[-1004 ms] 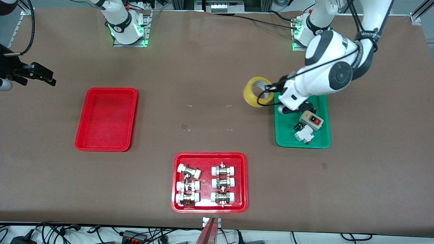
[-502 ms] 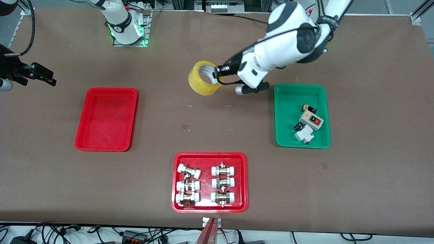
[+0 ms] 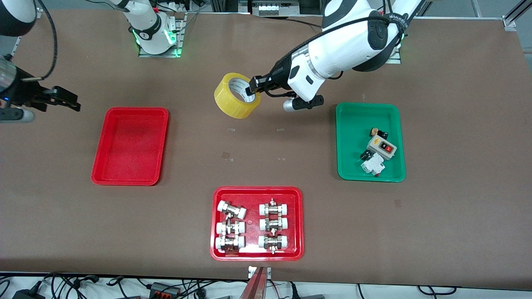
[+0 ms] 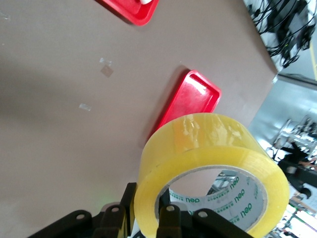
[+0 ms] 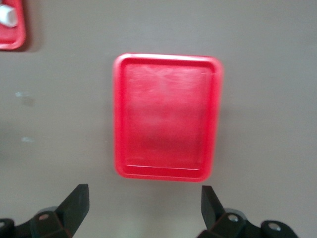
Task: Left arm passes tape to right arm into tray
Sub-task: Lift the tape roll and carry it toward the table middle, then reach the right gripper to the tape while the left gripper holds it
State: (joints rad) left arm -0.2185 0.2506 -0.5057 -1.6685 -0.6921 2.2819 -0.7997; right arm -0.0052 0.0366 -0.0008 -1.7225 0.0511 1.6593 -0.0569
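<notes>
My left gripper [image 3: 254, 87] is shut on the wall of the yellow tape roll [image 3: 237, 95], one finger inside the core and one outside. It holds the roll tilted in the air over the middle of the table. In the left wrist view the tape [image 4: 208, 144] fills the space above my gripper [image 4: 148, 206], with the plain red tray [image 4: 190, 101] past it. My right gripper [image 3: 66, 99] is open and empty over bare table beside the plain red tray [image 3: 131, 145], at the right arm's end. The right wrist view shows that tray [image 5: 168, 116] with nothing in it, ahead of my open gripper [image 5: 143, 198].
A wider red tray [image 3: 257, 190] with several white-capped metal fittings lies nearest the front camera; its corner also shows in the right wrist view [image 5: 12, 25]. A green tray [image 3: 370, 176] with small electrical parts lies toward the left arm's end. Small tape marks dot the table's middle.
My left arm has carried the tape from the green tray's edge to over the table's middle, toward the right arm's end. My right gripper has shifted a little toward the plain red tray.
</notes>
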